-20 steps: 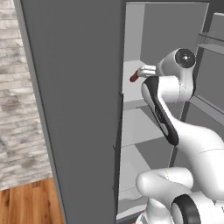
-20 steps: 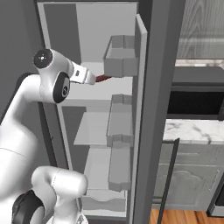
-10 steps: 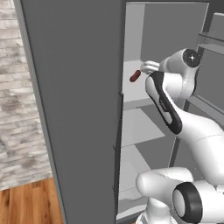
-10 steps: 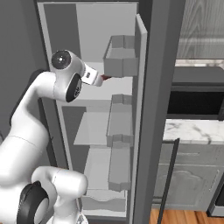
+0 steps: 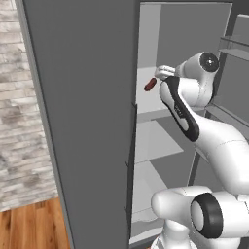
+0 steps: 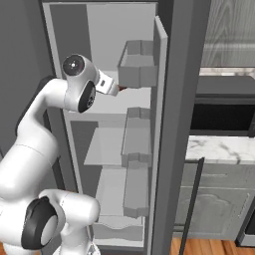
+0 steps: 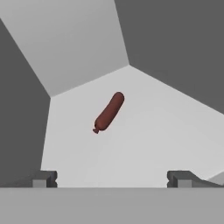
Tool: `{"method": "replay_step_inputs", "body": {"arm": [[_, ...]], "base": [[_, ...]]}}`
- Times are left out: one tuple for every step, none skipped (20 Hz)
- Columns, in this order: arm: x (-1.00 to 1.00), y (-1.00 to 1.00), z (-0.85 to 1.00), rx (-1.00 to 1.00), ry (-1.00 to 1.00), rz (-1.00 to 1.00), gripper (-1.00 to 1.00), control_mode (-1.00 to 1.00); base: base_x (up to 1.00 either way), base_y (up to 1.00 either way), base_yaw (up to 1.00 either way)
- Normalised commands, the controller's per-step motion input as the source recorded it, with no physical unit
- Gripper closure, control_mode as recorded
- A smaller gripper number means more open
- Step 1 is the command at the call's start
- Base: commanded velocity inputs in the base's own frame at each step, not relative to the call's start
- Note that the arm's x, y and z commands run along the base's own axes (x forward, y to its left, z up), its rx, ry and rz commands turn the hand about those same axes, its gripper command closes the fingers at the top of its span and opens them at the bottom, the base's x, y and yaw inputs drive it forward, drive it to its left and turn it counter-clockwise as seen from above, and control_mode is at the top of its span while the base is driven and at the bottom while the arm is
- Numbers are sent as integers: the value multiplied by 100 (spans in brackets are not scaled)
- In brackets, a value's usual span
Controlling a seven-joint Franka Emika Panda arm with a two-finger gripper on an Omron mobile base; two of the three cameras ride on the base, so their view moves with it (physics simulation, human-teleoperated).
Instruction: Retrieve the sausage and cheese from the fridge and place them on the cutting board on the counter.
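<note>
Tool (image 7: 112,179) spread wide and empty, lined up on the sausage (image 7: 109,112), which lies alone mid-shelf (image 7: 144,140) in the fridge (image 5: 87,121), toward the back wall. It looks light, smooth and prone to roll, so pinch across its middle. No readable labels.

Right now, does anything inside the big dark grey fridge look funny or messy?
Nothing stands out. The small dark red-brown sausage lies whole on a light grey fridge shelf, slanted across it, with nothing spilled around it. The robot's two-finger gripper is open in front of it, not touching it.
</note>
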Motion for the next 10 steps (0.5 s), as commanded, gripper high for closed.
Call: {"method": "replay_step_inputs", "body": {"arm": [[6, 0, 0, 0, 0, 0, -100, -100], [0, 0, 0, 0, 0, 0, -100, -100], [0, 0, -1, 0, 0, 0, -100, -100], [0, 0, 0, 0, 0, 0, -100, -100], [0, 0, -3, 0, 0, 0, -100, -100], [1, 0, -1, 0, 0, 0, -100, -100], [3, 0, -4, 0, 0, 0, -100, -100], [6, 0, 0, 0, 1, 0, -100, -100], [5, 0, -4, 0, 2, 0, -100, -100], [3, 0, 0, 0, 2, 0, -100, -100]], "base": [[0, 0, 0], [0, 0, 0], [0, 0, 0], [0, 0, 0], [0, 0, 0], [0, 0, 0], [0, 0, 0], [0, 0, 0], [0, 0, 0], [0, 0, 0]]}}
